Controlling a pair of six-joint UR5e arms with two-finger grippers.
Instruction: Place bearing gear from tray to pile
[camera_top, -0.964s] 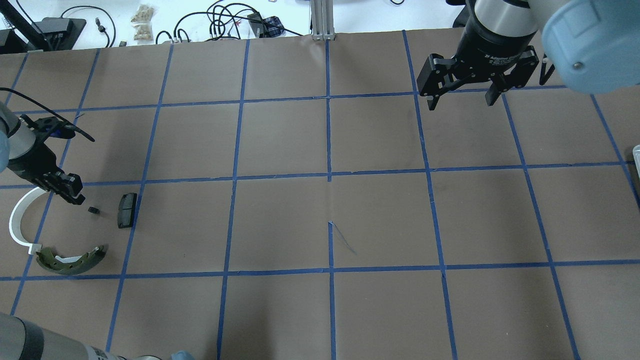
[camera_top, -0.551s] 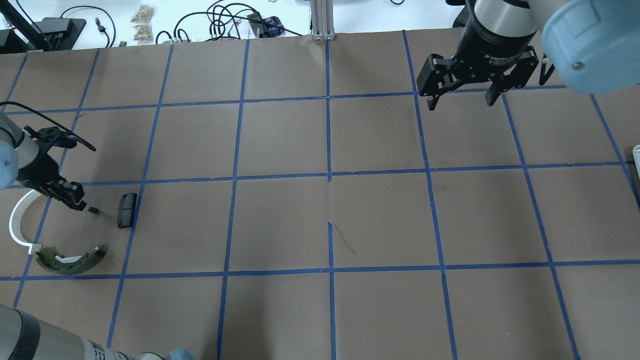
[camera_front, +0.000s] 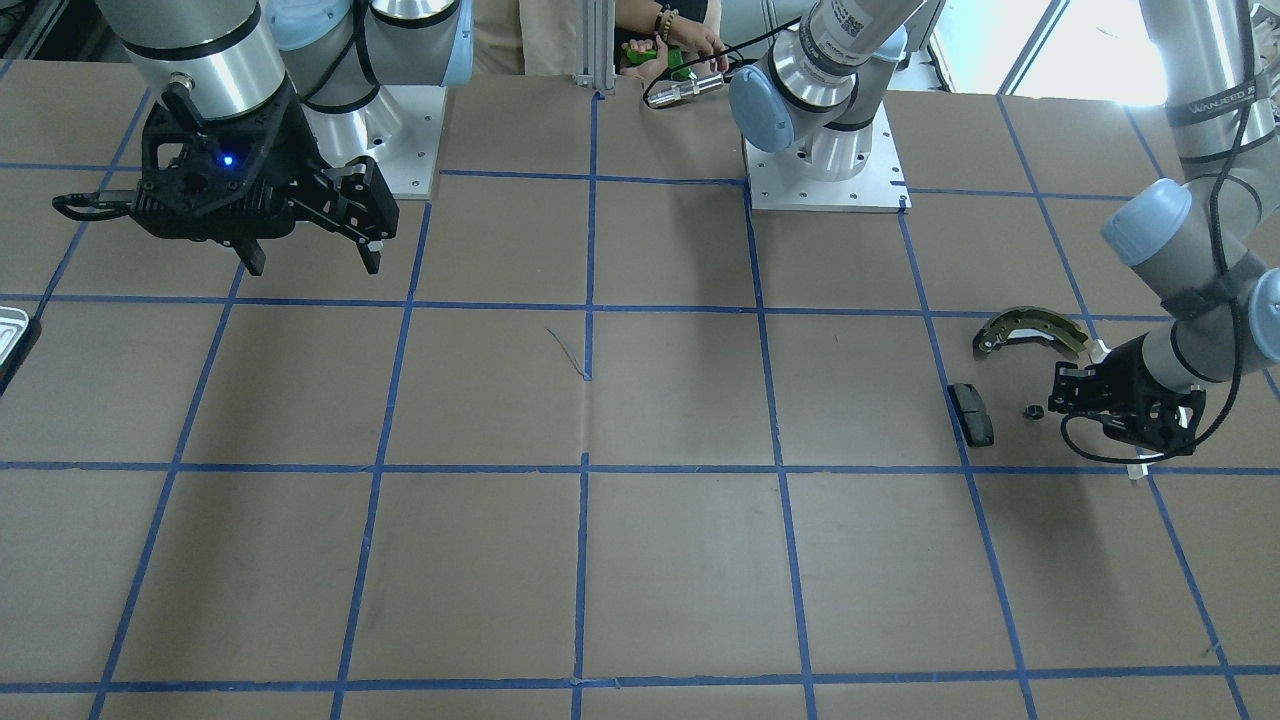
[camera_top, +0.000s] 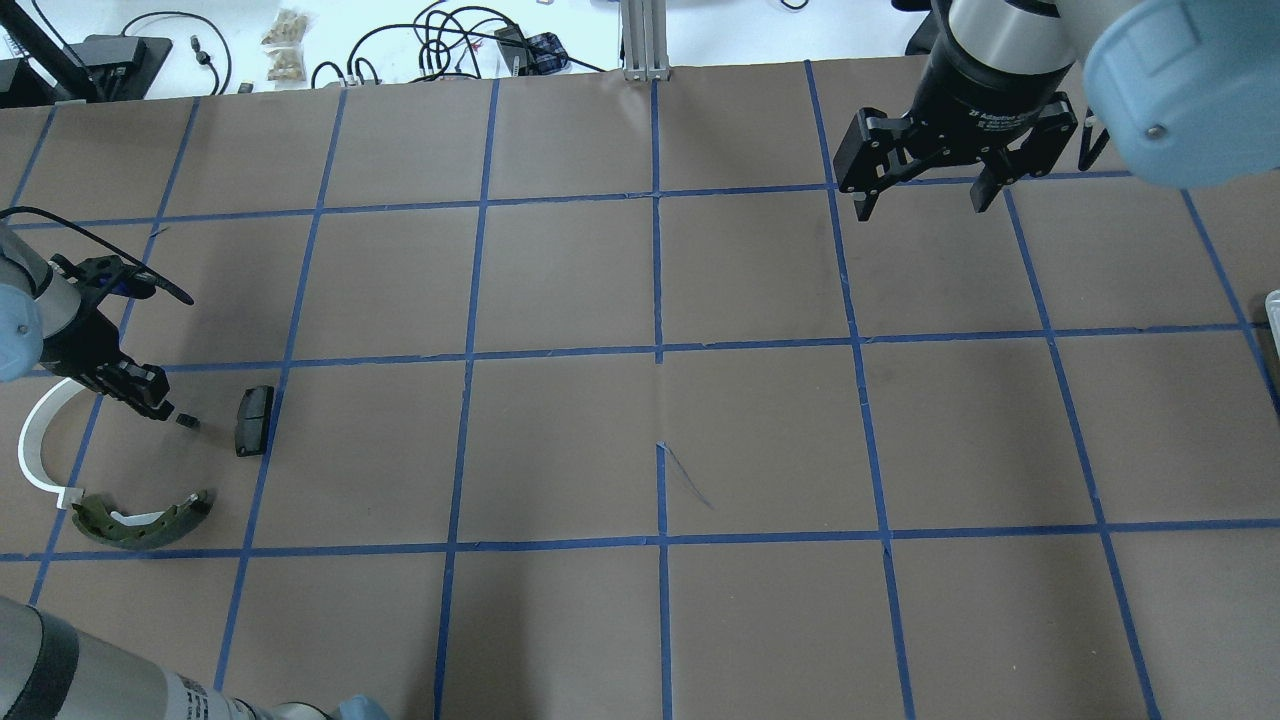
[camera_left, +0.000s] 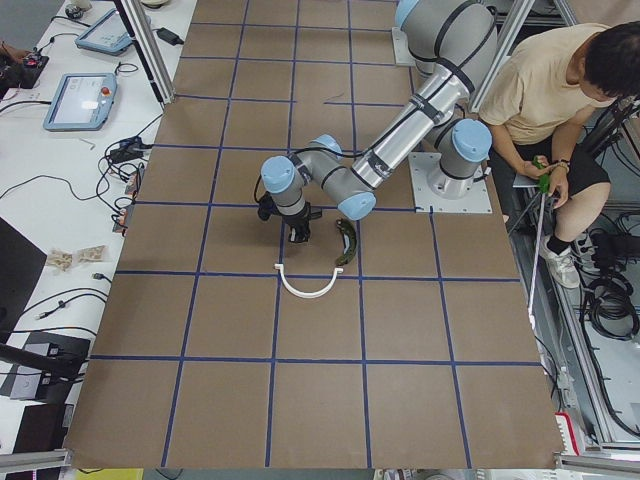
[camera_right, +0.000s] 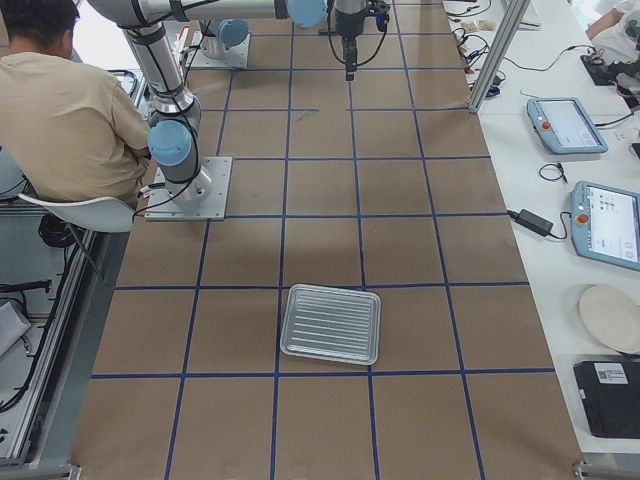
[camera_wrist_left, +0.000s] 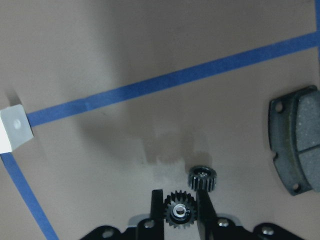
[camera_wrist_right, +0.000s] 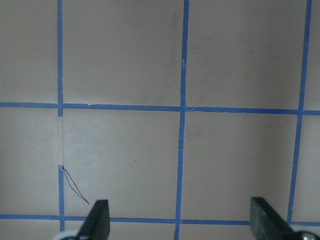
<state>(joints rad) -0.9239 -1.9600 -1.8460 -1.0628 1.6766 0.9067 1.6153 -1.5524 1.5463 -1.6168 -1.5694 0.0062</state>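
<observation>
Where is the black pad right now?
Overhead view, far left: the black pad lies flat just right of a small gear beside the left gripper.

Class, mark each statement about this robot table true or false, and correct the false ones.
1. The right gripper is open and empty. True.
2. The tray holds several gears. False: in the exterior right view it looks empty.
3. The left gripper has a bearing gear between its fingers. True.
4. The black pad lies on top of the brake shoe. False: they lie apart, side by side.
5. A second gear lies just beyond the left gripper's tips. True.
</observation>
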